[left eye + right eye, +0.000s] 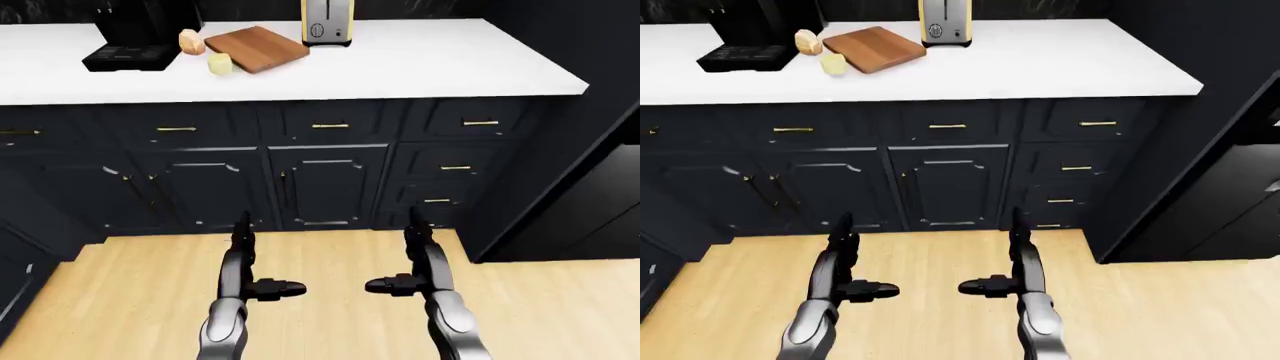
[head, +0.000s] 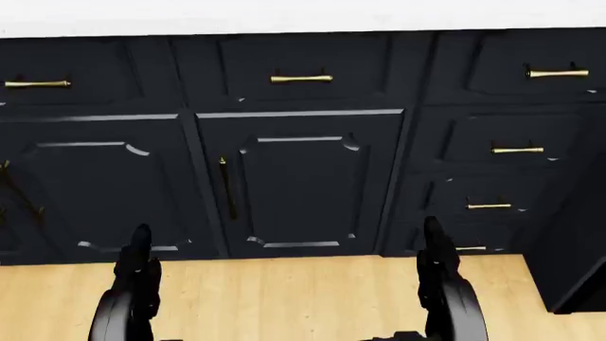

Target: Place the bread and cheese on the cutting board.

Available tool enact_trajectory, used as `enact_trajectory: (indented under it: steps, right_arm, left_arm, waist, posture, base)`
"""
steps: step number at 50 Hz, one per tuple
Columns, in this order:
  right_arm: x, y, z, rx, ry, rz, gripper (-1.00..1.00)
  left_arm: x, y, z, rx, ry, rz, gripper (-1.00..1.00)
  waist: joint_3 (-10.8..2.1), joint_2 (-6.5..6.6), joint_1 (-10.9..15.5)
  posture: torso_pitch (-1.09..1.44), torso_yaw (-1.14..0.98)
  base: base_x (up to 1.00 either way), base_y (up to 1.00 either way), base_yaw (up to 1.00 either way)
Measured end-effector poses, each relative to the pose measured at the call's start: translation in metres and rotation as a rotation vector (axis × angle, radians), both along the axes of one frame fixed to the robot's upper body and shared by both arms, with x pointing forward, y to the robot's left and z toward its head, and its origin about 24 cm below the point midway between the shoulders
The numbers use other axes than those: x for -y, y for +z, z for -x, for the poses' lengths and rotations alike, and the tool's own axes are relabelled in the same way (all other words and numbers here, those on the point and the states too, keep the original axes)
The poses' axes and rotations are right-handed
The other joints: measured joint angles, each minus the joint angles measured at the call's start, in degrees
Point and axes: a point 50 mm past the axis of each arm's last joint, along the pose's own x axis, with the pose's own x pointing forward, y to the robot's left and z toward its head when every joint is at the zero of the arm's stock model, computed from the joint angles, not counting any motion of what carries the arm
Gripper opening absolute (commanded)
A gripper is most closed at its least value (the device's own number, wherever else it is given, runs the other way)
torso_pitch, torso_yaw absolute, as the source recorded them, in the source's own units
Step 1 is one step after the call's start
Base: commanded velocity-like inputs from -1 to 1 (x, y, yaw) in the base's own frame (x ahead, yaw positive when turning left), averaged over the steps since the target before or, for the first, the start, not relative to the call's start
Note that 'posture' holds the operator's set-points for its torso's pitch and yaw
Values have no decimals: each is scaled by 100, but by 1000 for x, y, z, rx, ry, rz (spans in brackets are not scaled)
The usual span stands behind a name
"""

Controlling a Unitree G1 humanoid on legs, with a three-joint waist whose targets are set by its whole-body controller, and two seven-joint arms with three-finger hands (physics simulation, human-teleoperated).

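**Lots of room on the right, crowded on the left**

Leaving the white counter (image 1: pixel 430 64) bare toward the view's right. Crowding the left end: black coffee machine (image 1: pixel 135 37), bread (image 1: pixel 191 42), cheese (image 1: pixel 220 64), cutting board (image 1: pixel 256 48), toaster (image 1: pixel 327 22). Hanging low over bare wood floor (image 1: pixel 330 259), well apart from the counter: both hands.

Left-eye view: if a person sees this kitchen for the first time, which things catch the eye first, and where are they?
The bright white counter crosses the top of the left-eye view above dark cabinets with brass handles. At its upper left lies a wooden cutting board, with the bread and cheese beside its left edge, not on it. Low in the view, the left robot hand and right robot hand hang empty, fingers open, over the pale wood floor.
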Motion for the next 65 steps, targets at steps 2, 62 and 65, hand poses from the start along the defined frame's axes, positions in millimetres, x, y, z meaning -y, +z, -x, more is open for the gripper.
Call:
enact_trajectory:
  steps: [2,62,65]
  right_arm:
    - [0,12,-3,55,5,1,100]
    - [63,217,-43,474,-19,204,100]
    - [64,221,-43,480,-12,215,100]
  left_arm:
    - [-1,13,-3,60,-2,2,100]
    - [-71,232,-28,465,153,64,100]
    - [-73,236,-28,473,158,62,100]
  waist:
    - [-198,-27,15]
    - [-226,15,34]
    - [-219,25,35]
  posture:
    - [0,0]
    - [0,0]
    - [0,0]
  base:
    - [0,0,0]
    - [0,0,0]
    - [0,0,0]
